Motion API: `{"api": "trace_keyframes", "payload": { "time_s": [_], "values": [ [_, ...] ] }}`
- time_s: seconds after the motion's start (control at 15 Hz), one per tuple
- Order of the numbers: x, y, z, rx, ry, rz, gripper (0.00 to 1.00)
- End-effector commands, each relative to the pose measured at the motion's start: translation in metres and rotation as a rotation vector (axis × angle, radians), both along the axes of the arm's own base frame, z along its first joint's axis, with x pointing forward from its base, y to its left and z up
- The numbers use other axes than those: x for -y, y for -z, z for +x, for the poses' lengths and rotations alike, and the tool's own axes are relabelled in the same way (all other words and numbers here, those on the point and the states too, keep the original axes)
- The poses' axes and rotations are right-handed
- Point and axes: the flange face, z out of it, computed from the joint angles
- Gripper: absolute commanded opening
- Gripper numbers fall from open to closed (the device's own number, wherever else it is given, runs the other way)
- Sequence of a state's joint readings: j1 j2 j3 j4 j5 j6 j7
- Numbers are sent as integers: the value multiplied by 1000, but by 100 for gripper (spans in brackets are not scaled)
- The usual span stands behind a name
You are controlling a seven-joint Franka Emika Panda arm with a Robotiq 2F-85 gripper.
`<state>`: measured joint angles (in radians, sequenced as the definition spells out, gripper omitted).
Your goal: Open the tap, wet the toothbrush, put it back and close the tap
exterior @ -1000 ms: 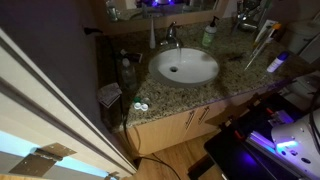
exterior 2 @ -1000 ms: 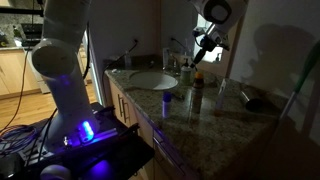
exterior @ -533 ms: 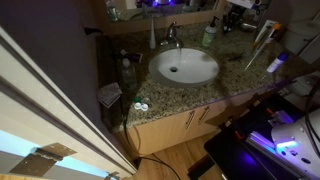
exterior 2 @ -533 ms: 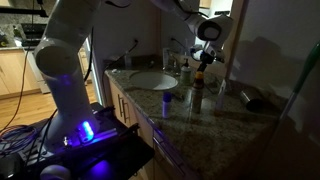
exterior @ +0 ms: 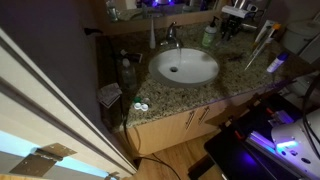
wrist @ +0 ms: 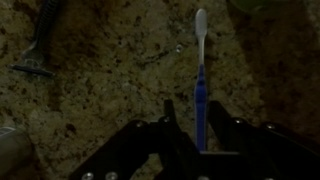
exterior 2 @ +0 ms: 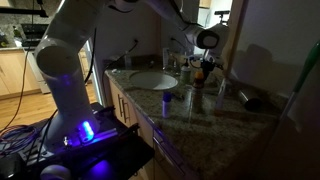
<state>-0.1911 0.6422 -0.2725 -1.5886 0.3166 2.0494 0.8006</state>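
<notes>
Jaws now lower, astride toothbrush (wrist: 201,75)

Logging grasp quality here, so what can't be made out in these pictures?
Wrist view: whether the gripper grips the blue-handled, white-headed toothbrush; darkness and its fingers hide the handle's end.
Exterior view: the small chrome tap's lever position; too small, dim.
Exterior view: the toothbrush, too small and dim to find under the gripper.

Arm (exterior 2: 62,50) outstretched, fingers (wrist: 168,122) apart, downward.
</notes>
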Motion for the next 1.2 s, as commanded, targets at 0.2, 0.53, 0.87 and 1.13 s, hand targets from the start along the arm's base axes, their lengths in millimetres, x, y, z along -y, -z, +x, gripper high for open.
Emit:
{"api": "trace_keyframes", "payload": {
  "time_s": [0.2, 0.53, 0.87, 1.13],
  "values": [
    [13, -19, 0, 117, 18, -141, 94],
    [20, -1, -3, 112, -35, -217, 100],
    [21, 6, -1, 82, -44, -206, 100],
    [20, 6, -3, 59, -11, -207, 100]
  ]
}}
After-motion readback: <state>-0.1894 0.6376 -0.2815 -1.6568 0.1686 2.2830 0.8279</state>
